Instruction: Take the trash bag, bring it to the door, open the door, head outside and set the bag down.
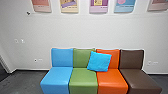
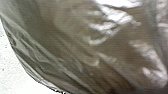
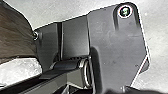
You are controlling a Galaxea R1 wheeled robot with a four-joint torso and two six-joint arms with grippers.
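- Indoors, bag (image 2: 62, 45) close before the left wrist camera: thin, glossy film, grey-brown, creased, bright glare along its folds.
- Right wrist view: a brown, rounded part, likely the same bag, lies right by one edge of the robot's dark plate (image 3: 115, 47); touching or just beside, cannot tell.
- Left gripper: clenched on the bag or released, cannot tell.
- Right gripper: likewise cannot tell.
- Head view: four padded seats stand side by side along a white wall (image 1: 75, 32). Left to right: blue seat (image 1: 56, 76), green seat (image 1: 83, 77), orange seat (image 1: 111, 77), brown seat (image 1: 140, 77).
- Bright blue cushion (image 1: 99, 61) leans, slightly tilted, across the green and orange backrests.
- Posters (image 1: 98, 5) hang in a row above the seats, upper edges cut off; pink, cream, purple and blue among them.
- Dark grey floor (image 1: 27, 80) shows on the left, beside the blue seat.
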